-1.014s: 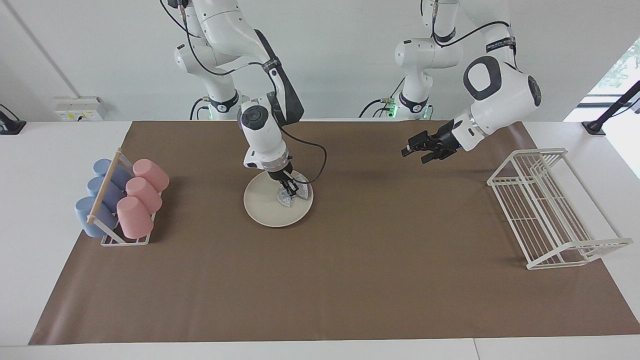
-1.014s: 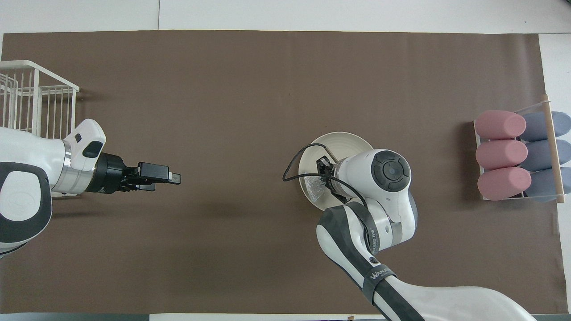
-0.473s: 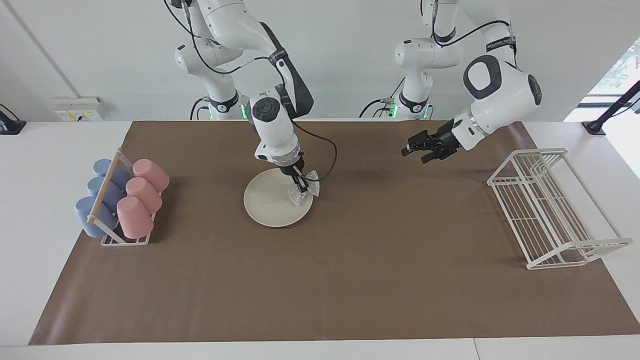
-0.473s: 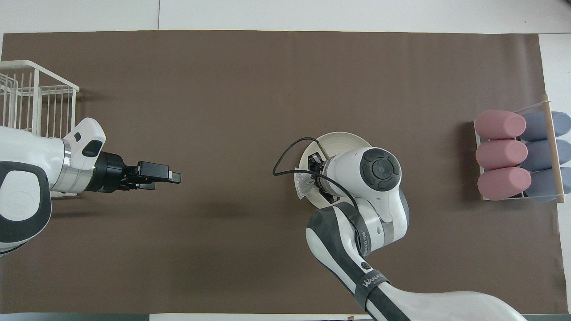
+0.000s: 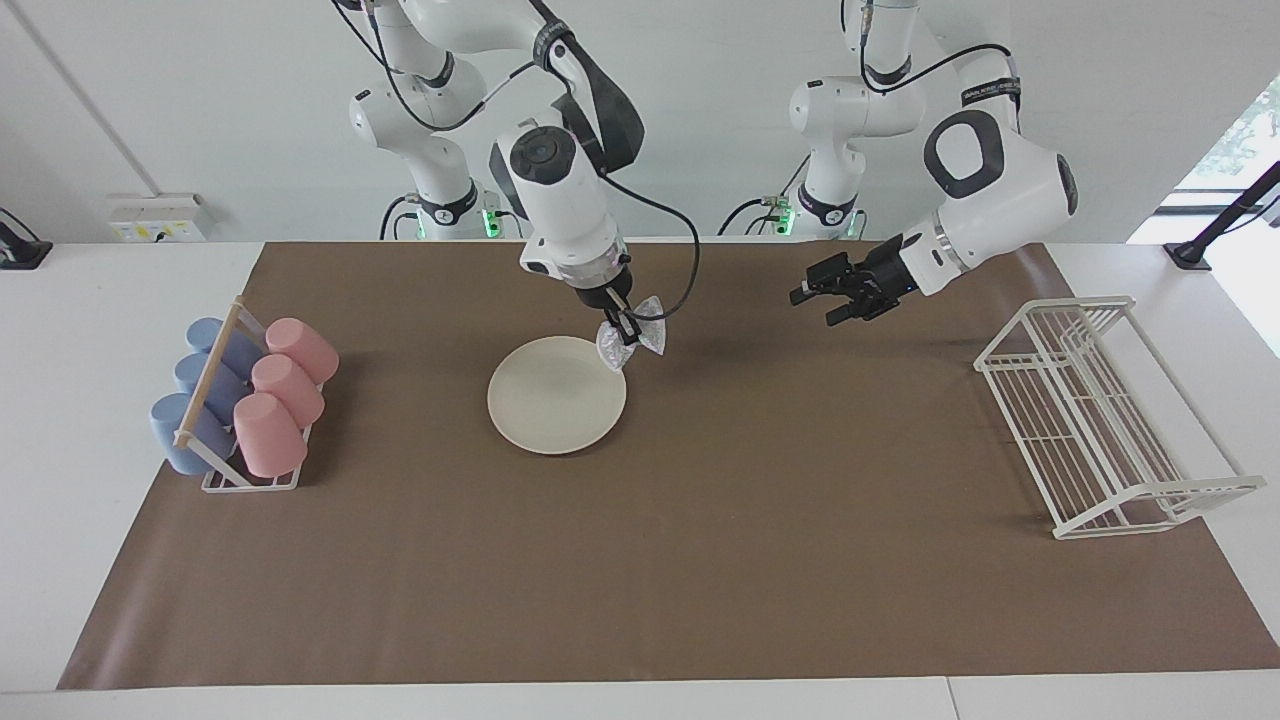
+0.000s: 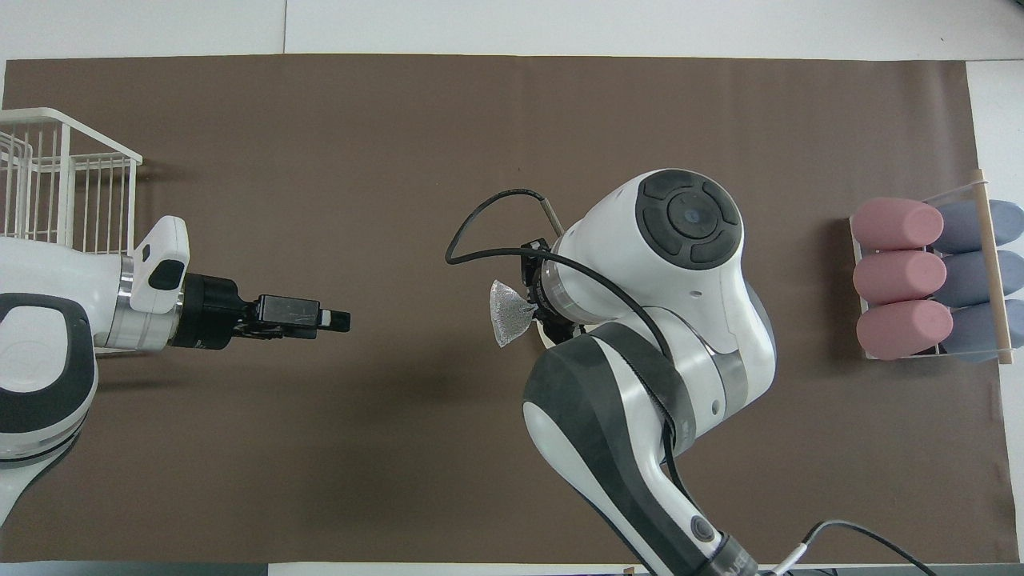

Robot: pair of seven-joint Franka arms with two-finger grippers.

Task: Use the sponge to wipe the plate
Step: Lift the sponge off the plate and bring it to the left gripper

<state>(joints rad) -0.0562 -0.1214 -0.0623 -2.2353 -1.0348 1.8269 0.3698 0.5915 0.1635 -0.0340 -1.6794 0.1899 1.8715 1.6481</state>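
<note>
The cream-white plate (image 5: 556, 408) lies on the brown mat near the table's middle. In the overhead view the right arm covers it. My right gripper (image 5: 622, 335) hangs in the air over the plate's rim, on the side toward the left arm's end. It is shut on the silvery-grey sponge (image 5: 632, 342), which sticks out sideways from the fingertips and is off the plate. The sponge (image 6: 508, 314) also shows beside the right wrist from above. My left gripper (image 5: 820, 298) waits open and holds nothing, raised over bare mat between the plate and the wire rack.
A rack of pink and blue cups (image 5: 245, 405) lying on their sides stands at the right arm's end. A white wire dish rack (image 5: 1100, 415) stands at the left arm's end. A black cable loops off the right wrist.
The right gripper has risen off the plate with the sponge, drifting toward the left arm's end. The left gripper has edged slightly toward the table's middle.
</note>
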